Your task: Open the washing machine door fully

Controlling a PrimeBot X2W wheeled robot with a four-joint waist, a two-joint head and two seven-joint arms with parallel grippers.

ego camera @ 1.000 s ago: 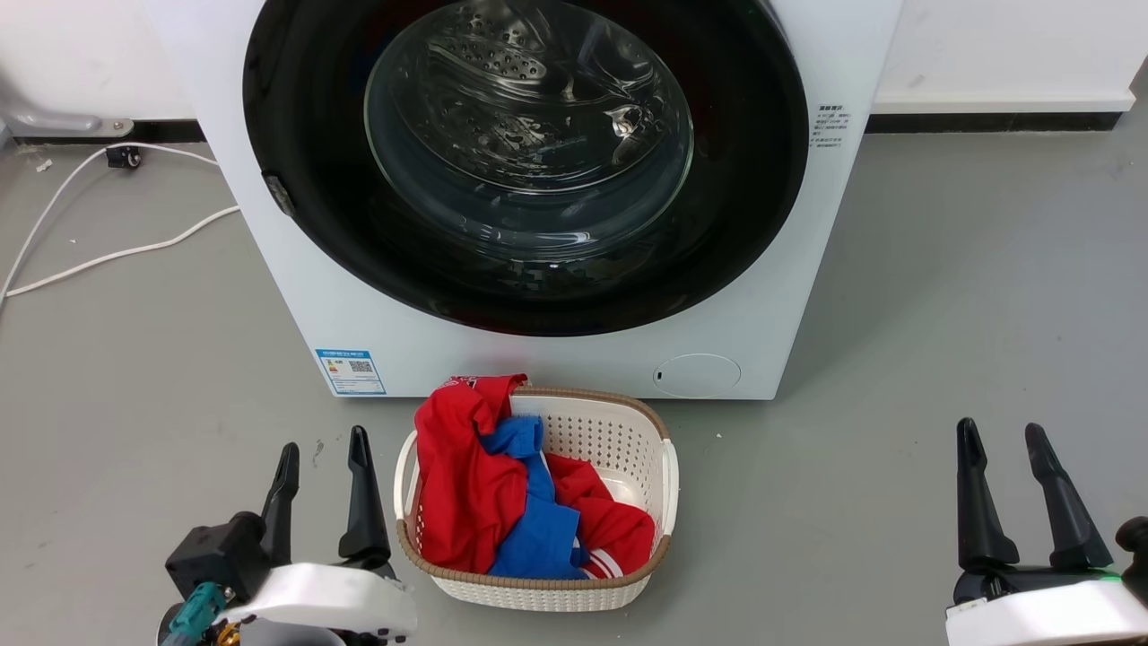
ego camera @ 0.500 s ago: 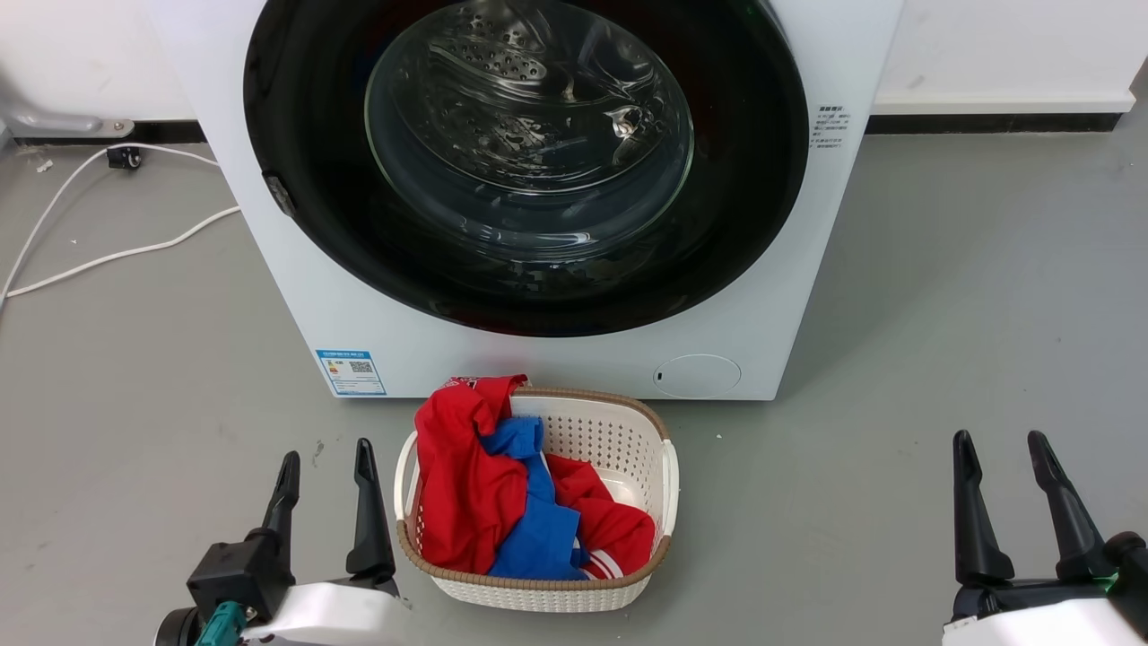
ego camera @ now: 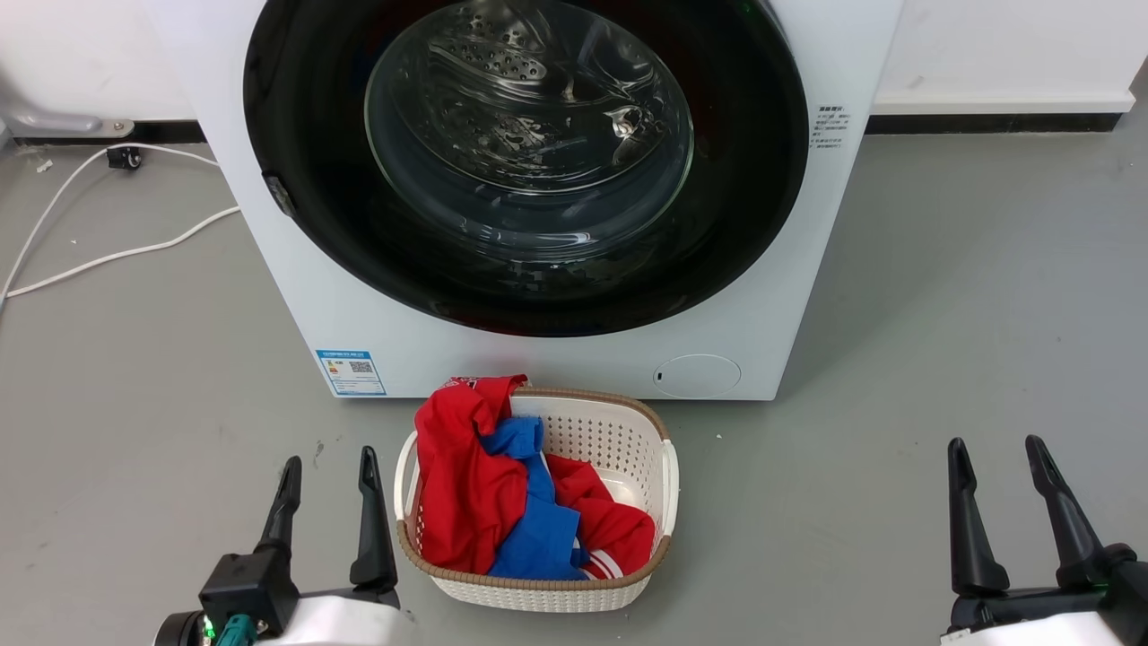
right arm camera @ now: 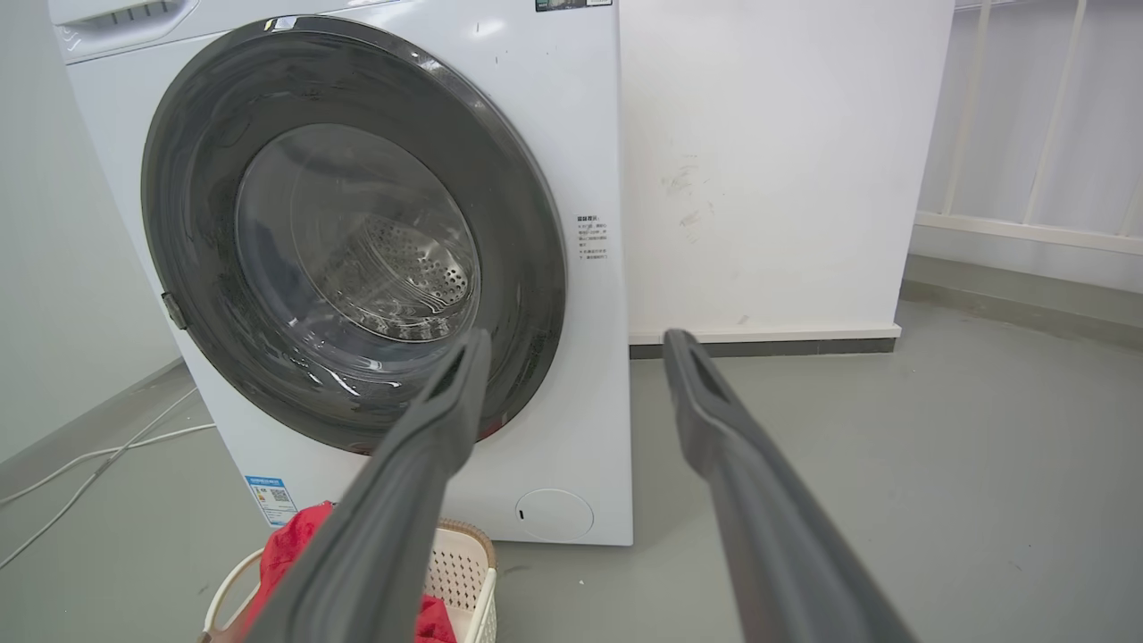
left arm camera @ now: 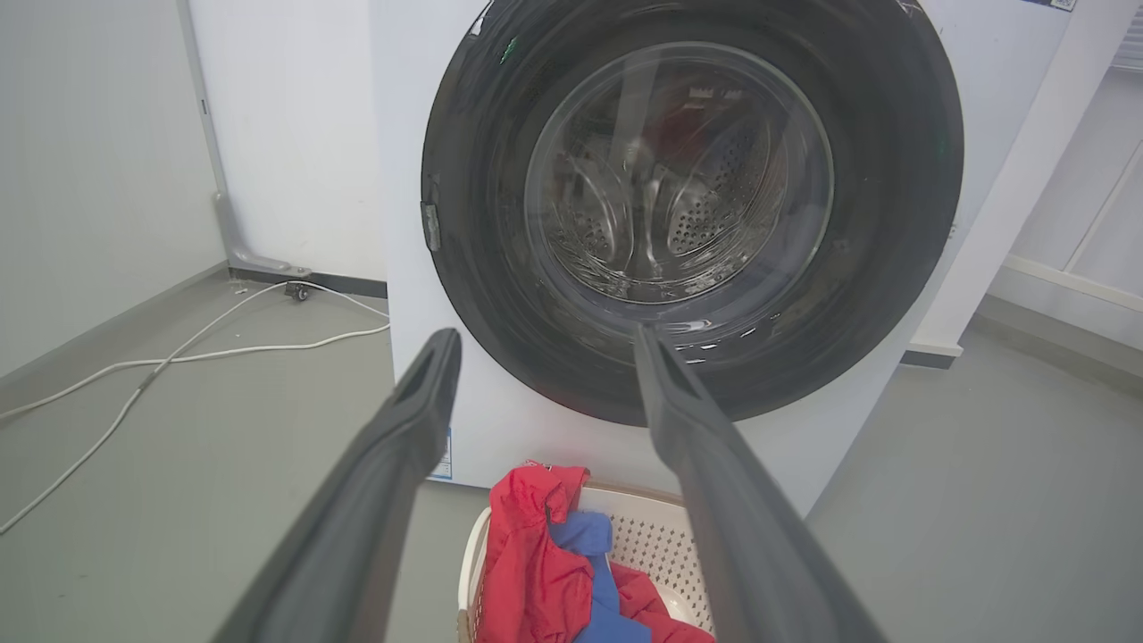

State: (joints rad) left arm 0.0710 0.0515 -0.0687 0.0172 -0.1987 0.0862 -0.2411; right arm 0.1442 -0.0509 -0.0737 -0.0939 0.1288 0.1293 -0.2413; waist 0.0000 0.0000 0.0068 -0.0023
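1. The washing machine (ego camera: 556,359) stands on the grey floor with its back to the white wall and its front squarely towards the robot, so the front is within direct reach.
2. The washing machine door (ego camera: 753,179) lies shut, flush against the white front. The steel drum shows through its glass. Judgement: the task is not yet begun.
3. The laundry basket (ego camera: 669,475) sits on the floor just in front of the machine, below the door and between the two hands. It seems placed for loading. Judgement: it may crowd a low approach to the door.
4. Red and blue clothes (ego camera: 466,489) are heaped in the basket, and one red piece hangs over its left rim.
5. The left hand (ego camera: 329,459) hovers low, left of the basket. Its fingers are parted and hold nothing.
6. The right hand (ego camera: 994,444) hovers well to the right, likewise spread and empty.
7. A small grey tab (ego camera: 279,195) sits on the door's left edge. Judgement: this is the likely pull point, so it favours the left hand. No hinge can be made out.
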